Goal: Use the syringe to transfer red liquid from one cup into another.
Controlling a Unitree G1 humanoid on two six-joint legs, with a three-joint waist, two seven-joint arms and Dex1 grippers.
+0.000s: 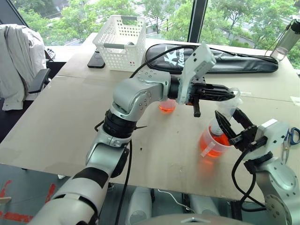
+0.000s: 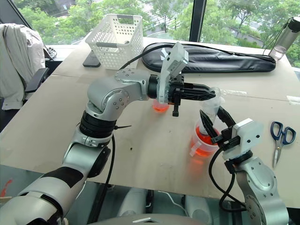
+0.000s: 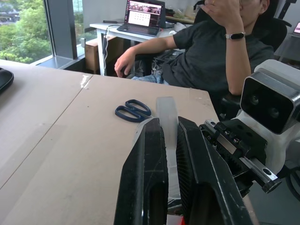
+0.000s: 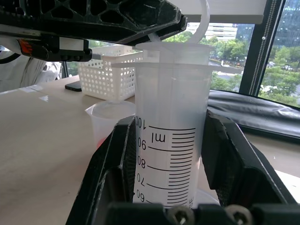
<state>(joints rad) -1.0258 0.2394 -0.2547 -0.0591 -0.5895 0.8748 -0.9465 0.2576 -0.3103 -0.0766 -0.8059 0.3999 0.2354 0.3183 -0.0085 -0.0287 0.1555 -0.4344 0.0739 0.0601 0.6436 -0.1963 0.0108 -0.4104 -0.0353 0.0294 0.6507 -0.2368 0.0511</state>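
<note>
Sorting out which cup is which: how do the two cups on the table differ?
The measuring cup is wider than the small cup and has a side handle; the small cup has none. The syringe stands in the measuring cup; the small cup stands apart, farther back. Both are clear plastic holding red liquid.

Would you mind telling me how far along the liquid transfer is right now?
Done: the syringe stands nozzle-down in the measuring cup of red liquid; the small cup already shows some red. In hand: the right gripper clamps the barrel, and the left gripper is shut on the plunger top. Left: probably drawing liquid up, carrying it over and emptying it into the small cup.
</note>
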